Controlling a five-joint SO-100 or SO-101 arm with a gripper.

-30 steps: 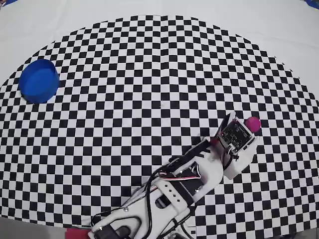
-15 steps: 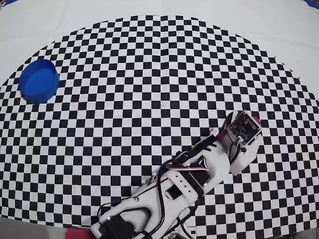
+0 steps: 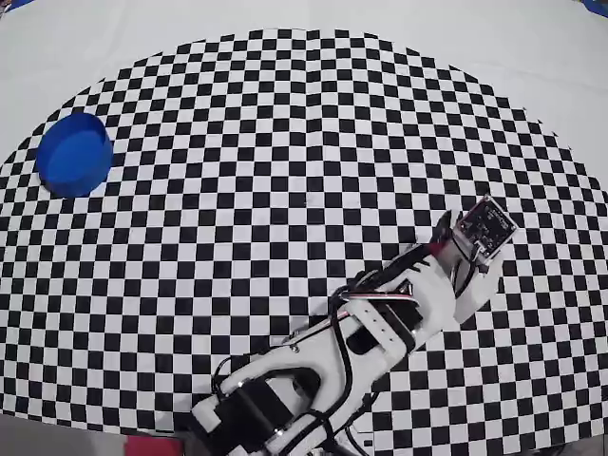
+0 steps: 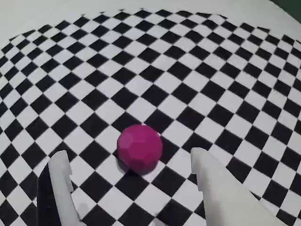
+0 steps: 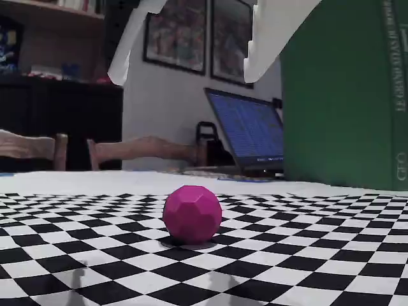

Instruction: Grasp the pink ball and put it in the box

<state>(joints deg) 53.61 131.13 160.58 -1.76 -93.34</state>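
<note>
From overhead, my arm [image 3: 380, 332] reaches across the checkered mat [image 3: 285, 190] toward its right side, and my wrist hides the pink ball completely. The box [image 3: 74, 154] sits at the mat's far left edge, well apart from my wrist, empty as far as I can see.

In the wrist view, the pink ball [image 4: 139, 147] lies on the mat ahead of my gripper [image 4: 131, 165], roughly centred between the two white fingers [image 4: 61, 188], which are spread wide with clear room on both sides. Nothing touches the ball.

In the fixed view, the pink ball [image 5: 192, 214] rests on the mat with my fingertips [image 5: 264, 38] hanging well above it, open; a green book [image 5: 344, 95] stands behind.

The risk I judge from here: the ball is faceted but round, so if one finger lands first as I descend, it could roll away. Closing too high would pinch above its middle and squirt it out.
</note>
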